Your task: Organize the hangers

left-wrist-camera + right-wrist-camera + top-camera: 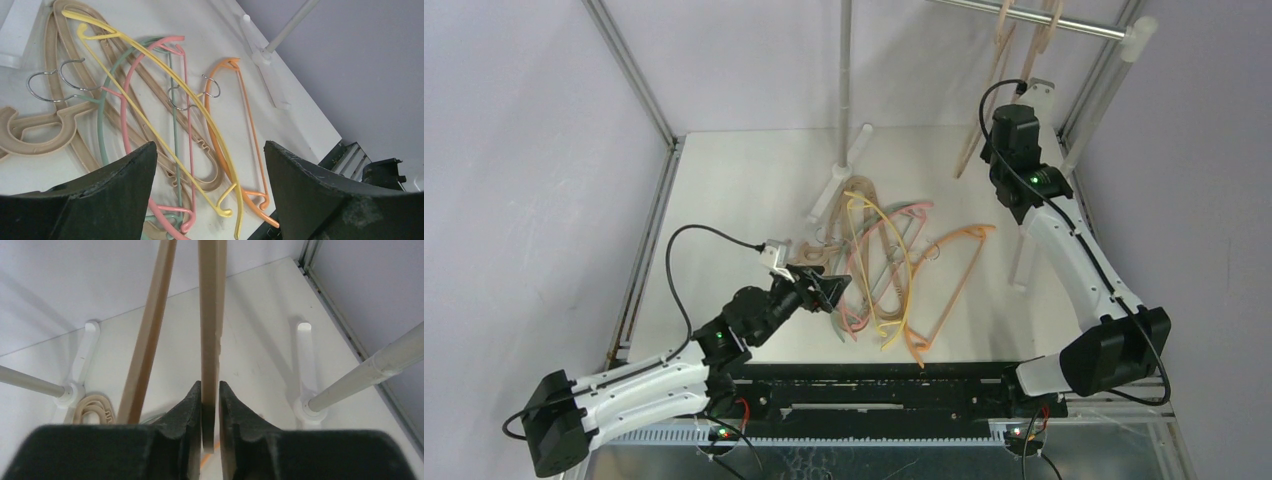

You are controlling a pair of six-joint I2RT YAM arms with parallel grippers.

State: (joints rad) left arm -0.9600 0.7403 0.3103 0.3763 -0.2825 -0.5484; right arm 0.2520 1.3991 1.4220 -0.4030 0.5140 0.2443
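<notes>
A pile of hangers lies mid-table: yellow (902,262), orange (954,275), pink (856,270), and a thick beige one (809,250). My left gripper (828,290) is open and empty, hovering over the pile's near left side. In the left wrist view the open gripper (210,155) frames the yellow (150,65), orange (240,110), pink (187,125), pale-green (102,130) and beige (50,140) hangers. Two beige hangers (1004,40) hang on the silver rail (1064,22). My right gripper (210,390) is shut on the right one (210,340), whose lower bar stands upright between the fingers.
The rack's upright pole (845,80) and white foot (836,190) stand behind the pile. Another white post (360,380) and foot (304,365) are at the right. The second hung beige hanger (150,330) is just left of my right gripper. Frame rails border the table.
</notes>
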